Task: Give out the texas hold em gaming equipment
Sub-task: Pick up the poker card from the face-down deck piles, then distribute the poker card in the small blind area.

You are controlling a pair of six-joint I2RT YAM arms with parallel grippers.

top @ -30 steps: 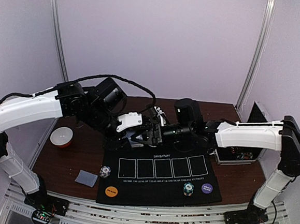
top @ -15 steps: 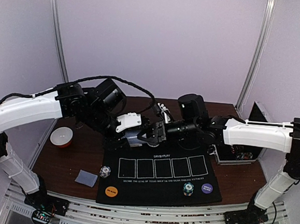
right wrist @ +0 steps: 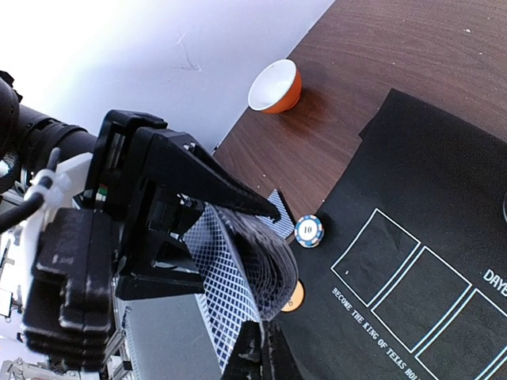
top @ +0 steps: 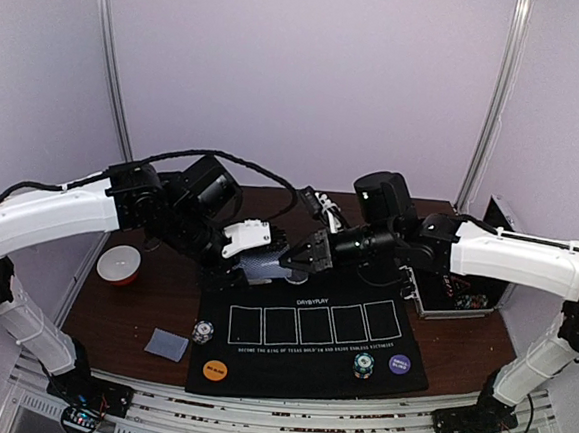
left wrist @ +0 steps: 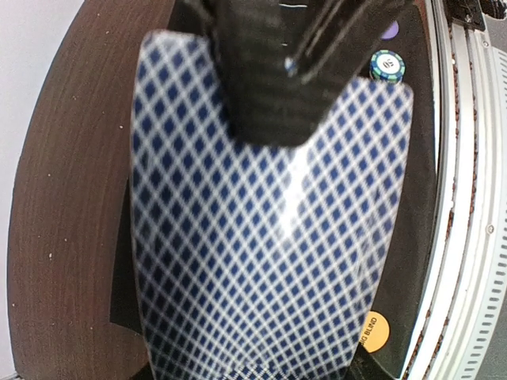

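Note:
A deck of blue diamond-backed playing cards (top: 257,265) hangs above the mat's far left corner, and my left gripper (top: 251,253) is shut on it. The deck (right wrist: 261,265) is bowed. My right gripper (right wrist: 265,352) is shut on the edge of its top card (left wrist: 269,253), which hides the left jaws in the left wrist view. On the black mat (top: 308,363) lie an orange blind disc (top: 215,369), a purple blind disc (top: 398,364) and a chip stack (top: 362,365). Another chip stack (top: 201,331) sits at the mat's left edge, with a face-down card (top: 167,344) beside it.
An orange bowl (top: 118,263) stands on the brown table (top: 132,304) at the left. A silver metal case (top: 461,292) stands open at the right, behind the right forearm. Both arms meet over the mat's far edge.
My right gripper's jaws have closed on the top card's edge. The right wrist has drawn back to the right and risen a little. The left arm and deck have held still.

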